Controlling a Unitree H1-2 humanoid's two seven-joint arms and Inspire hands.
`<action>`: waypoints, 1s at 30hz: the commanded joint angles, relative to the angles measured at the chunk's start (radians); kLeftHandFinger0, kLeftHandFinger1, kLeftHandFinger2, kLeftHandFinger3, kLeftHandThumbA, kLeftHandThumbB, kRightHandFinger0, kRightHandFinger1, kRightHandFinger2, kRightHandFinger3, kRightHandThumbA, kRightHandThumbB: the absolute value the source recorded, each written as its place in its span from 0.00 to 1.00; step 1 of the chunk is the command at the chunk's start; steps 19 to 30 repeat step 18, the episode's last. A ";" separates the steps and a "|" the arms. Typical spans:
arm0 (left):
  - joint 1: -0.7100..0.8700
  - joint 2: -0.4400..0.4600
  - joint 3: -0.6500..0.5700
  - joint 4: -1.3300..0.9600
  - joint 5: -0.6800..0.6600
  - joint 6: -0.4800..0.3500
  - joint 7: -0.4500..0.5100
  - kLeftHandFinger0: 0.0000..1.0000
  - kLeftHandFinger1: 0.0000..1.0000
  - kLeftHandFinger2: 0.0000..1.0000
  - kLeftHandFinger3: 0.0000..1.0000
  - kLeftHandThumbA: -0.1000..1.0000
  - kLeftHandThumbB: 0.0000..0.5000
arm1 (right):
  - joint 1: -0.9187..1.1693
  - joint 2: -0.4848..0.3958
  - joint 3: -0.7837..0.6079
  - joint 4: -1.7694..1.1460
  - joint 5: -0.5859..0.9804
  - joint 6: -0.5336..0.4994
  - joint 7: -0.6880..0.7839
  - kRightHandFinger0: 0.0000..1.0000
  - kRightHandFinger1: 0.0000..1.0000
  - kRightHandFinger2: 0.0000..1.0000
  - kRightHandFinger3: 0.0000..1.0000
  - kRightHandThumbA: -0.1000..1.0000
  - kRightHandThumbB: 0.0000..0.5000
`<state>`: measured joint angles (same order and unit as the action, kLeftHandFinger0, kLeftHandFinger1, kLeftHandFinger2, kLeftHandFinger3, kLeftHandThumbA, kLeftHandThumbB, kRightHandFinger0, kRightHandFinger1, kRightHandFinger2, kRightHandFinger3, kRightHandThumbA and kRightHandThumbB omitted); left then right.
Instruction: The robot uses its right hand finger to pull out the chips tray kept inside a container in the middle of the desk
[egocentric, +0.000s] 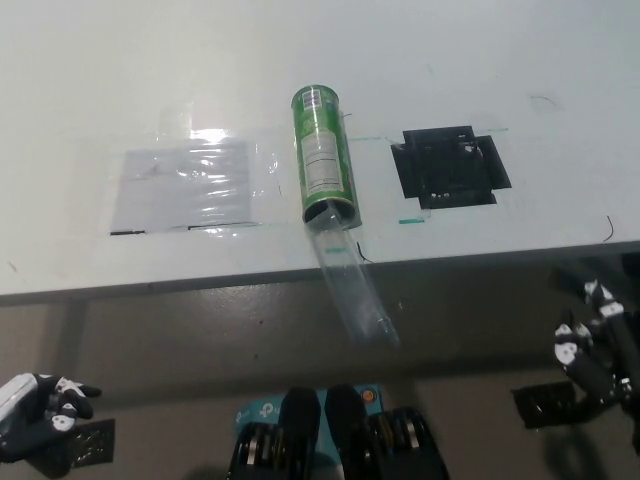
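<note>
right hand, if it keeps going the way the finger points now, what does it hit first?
Likely the near edge of the desk. The right hand sits below that edge, pointing up and slightly left. The black patch lies further left. Depth is unclear, so it may pass under the edge.
</note>
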<state>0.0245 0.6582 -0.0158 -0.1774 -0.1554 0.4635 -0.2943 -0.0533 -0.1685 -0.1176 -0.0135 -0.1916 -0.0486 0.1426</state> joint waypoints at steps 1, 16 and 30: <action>-0.005 0.013 0.010 -0.020 -0.003 0.006 0.012 0.63 0.63 0.71 0.86 0.11 0.00 | -0.005 0.017 -0.030 0.026 0.074 -0.030 -0.048 0.00 0.00 0.55 0.75 0.00 0.53; -0.004 0.007 0.010 -0.028 -0.001 0.006 0.012 0.61 0.62 0.71 0.87 0.12 0.00 | -0.010 0.063 -0.063 0.028 0.133 0.072 -0.063 0.00 0.00 0.35 0.60 0.13 0.38; -0.006 0.007 0.009 -0.023 0.004 0.006 0.009 0.61 0.62 0.70 0.86 0.12 0.00 | -0.014 0.060 -0.064 0.036 0.139 0.062 -0.062 0.00 0.00 0.35 0.60 0.12 0.38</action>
